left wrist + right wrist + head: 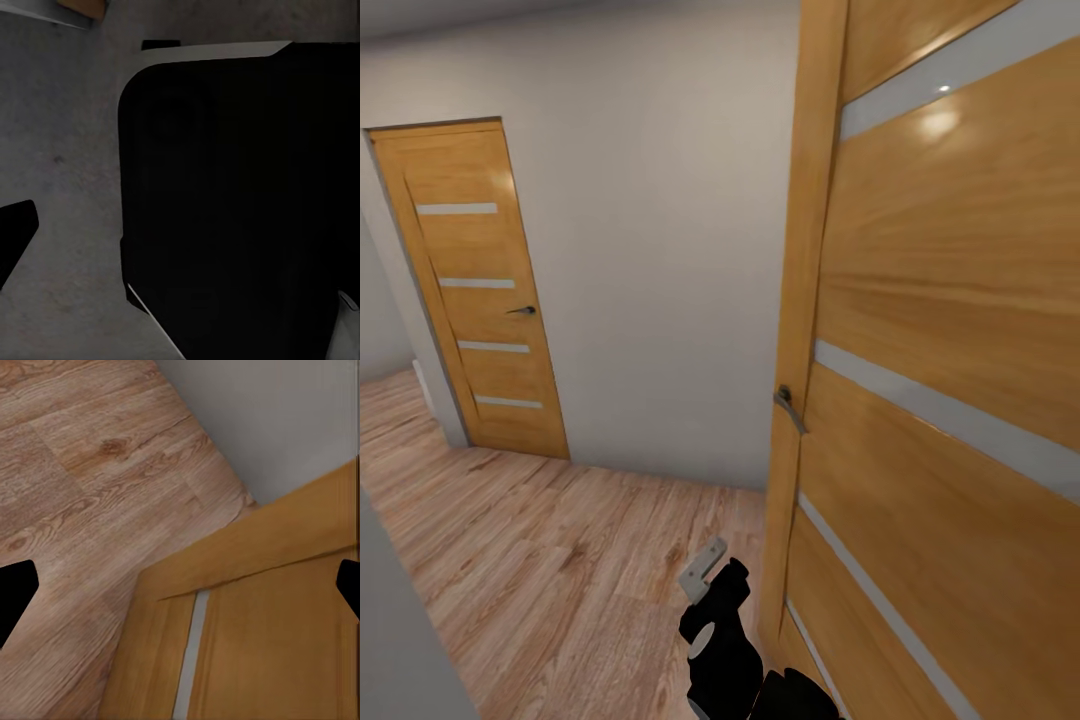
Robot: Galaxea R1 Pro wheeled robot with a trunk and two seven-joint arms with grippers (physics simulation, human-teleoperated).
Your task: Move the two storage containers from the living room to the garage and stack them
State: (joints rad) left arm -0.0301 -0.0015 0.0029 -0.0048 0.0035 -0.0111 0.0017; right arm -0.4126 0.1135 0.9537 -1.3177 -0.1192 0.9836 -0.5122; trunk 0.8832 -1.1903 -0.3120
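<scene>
Head view: two wooden doors with grey glass strips, one far left (pixel 480 290), one close on my right (pixel 950 400), over light plank floor (pixel 560 570). My right gripper (pixel 180 585) has its fingers spread wide over that floor. My left gripper's (pixel 180 247) spread I cannot tell.

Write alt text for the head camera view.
A wooden door with frosted strips and a lever handle stands close at right. Beyond, a matching closed door sits in a grey wall above wood plank flooring; a black robot arm shows below.
</scene>
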